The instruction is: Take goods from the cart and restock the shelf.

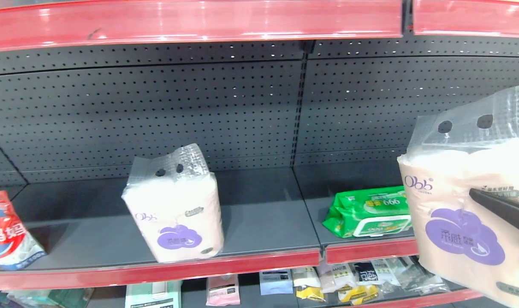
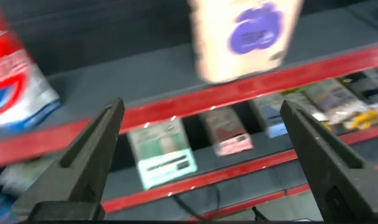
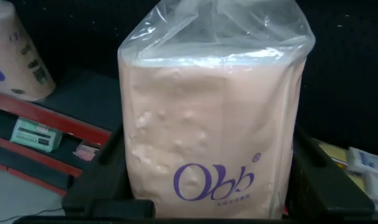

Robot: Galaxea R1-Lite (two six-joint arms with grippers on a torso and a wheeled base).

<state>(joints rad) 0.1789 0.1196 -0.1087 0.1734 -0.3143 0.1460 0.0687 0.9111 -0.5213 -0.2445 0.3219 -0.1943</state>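
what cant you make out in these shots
Red, white and blue bag: head view, cut off by the left edge.
Green wipes pack: head view, right end hidden behind the held peach tissue pack with purple label.
Small packets on the lower shelf: head view, too small; left wrist view, blurred.

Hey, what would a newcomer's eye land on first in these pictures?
First comes the big tissue pack clamped in the right pincer, close up on the right before the shelf. A matching pack stands upright left of centre near the shelf's front edge, and a green wipes pack lies to its right.
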